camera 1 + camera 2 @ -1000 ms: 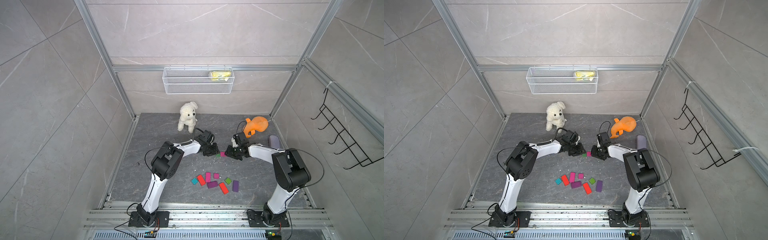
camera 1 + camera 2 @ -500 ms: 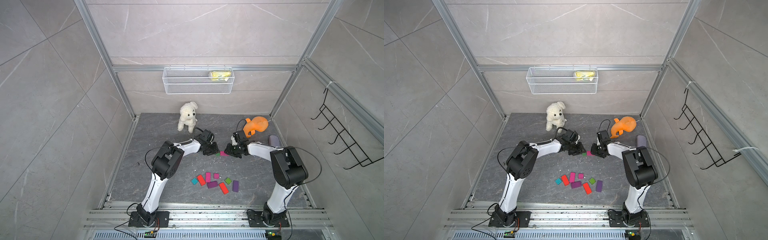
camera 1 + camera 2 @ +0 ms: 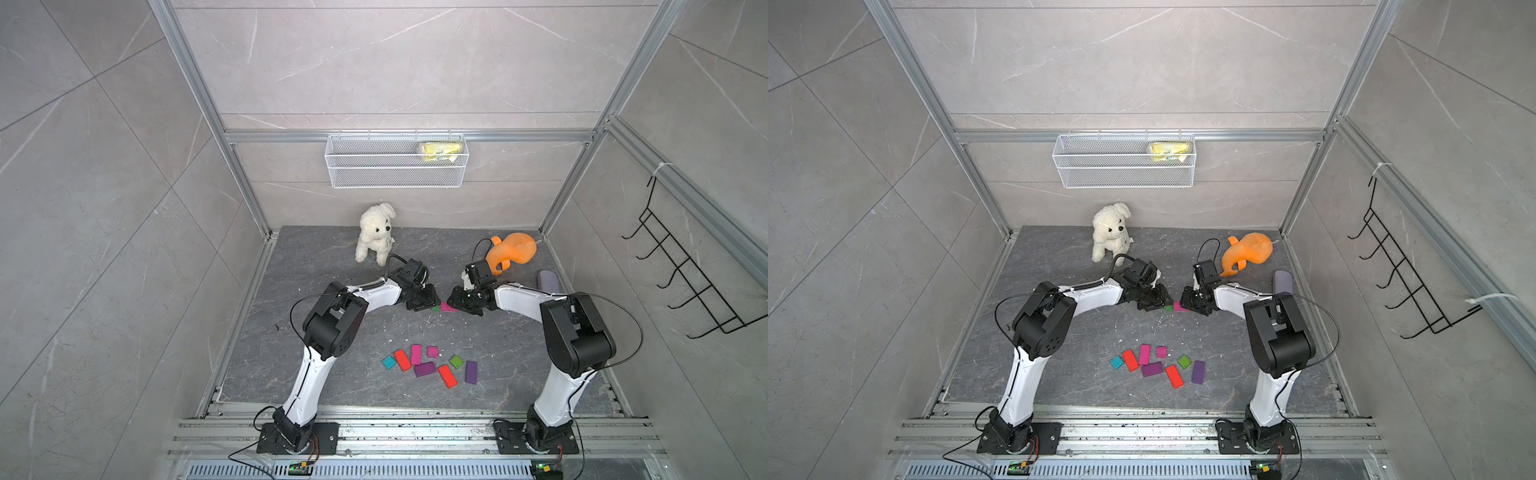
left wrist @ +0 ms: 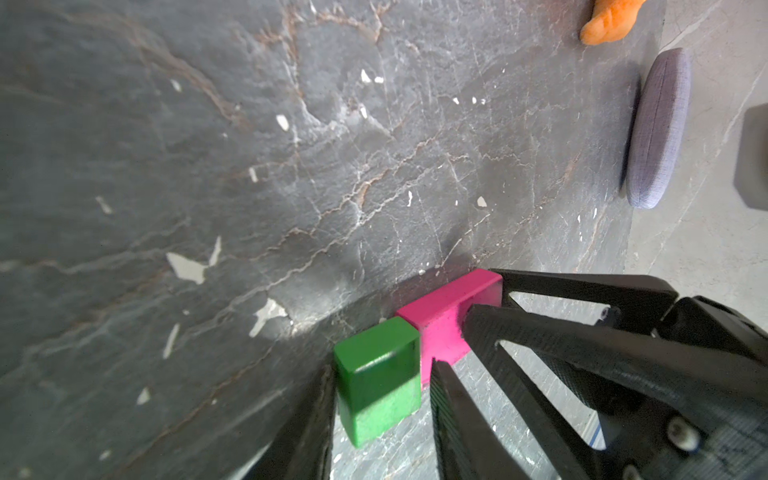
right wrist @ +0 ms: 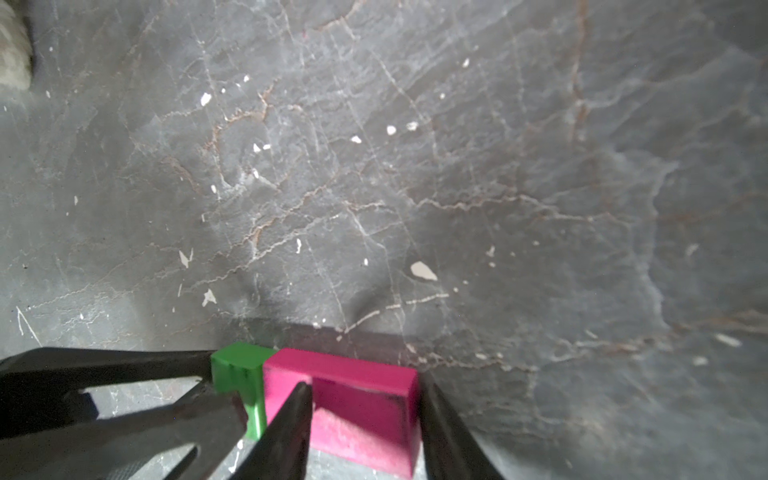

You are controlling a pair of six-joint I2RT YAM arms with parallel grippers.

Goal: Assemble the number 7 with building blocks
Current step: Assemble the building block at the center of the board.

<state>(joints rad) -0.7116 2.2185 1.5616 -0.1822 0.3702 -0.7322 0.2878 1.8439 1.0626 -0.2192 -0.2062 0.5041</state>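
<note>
Number 7 barely begun: left end effector [image 4: 380,374] set narrow around a small green square block [image 4: 376,353], right end effector [image 5: 363,382] around the abutting magenta-pink rectangular block [image 5: 340,368] mid-tabletop [image 3: 316,266], grips uncertain; eight loose coloured blocks [image 3: 424,368] await placing.

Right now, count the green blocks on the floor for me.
2. One green block lies between the left fingers, touching a magenta block. The other green block sits in the loose cluster near the front. None appears hidden.
</note>
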